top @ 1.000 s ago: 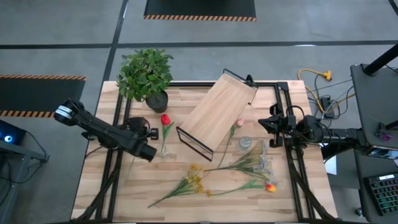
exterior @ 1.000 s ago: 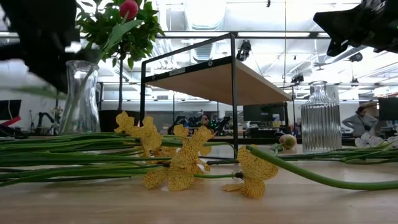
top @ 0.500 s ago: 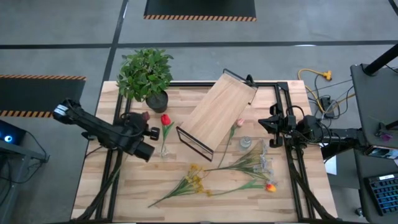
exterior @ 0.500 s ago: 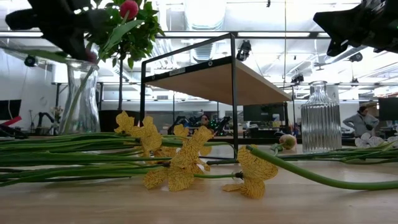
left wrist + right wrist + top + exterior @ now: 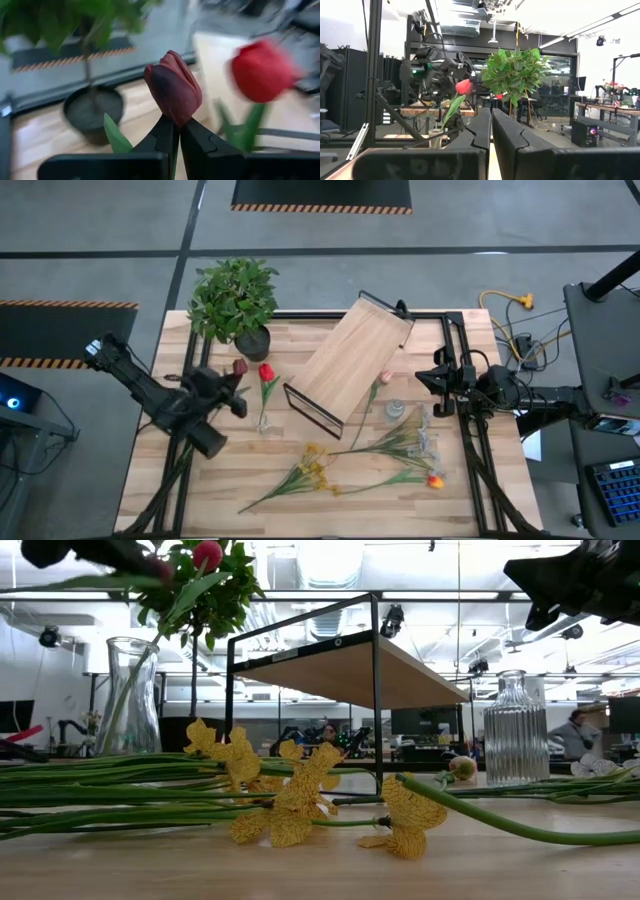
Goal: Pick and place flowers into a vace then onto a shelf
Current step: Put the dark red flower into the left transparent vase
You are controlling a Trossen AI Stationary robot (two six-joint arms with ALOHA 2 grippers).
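— On the planked table [image 5: 160, 480], from biggest down: the shelf [image 5: 350, 363] lies askew mid-table with nothing on it, and most of the flowers [image 5: 350, 460] lie loose on the near side of the table. How far along would you say?

— Early, I'd judge. A clear vase [image 5: 264, 420] holds one red tulip [image 5: 267, 373]. A ribbed glass vase [image 5: 516, 728] stands without flowers. The bushy potted plant [image 5: 235, 300] is not part of the job.

— And the arms?

— The left gripper [image 5: 176, 131] is clenched on the stem of a dark maroon tulip [image 5: 173, 95], carried in the air near the clear vase. The right gripper [image 5: 489, 122] is closed on nothing, waiting at the table's right edge.

— What's left?

— That maroon bloom, the loose ones, then a vase onto the shelf.

— Any brands or writing?

— None I can read.
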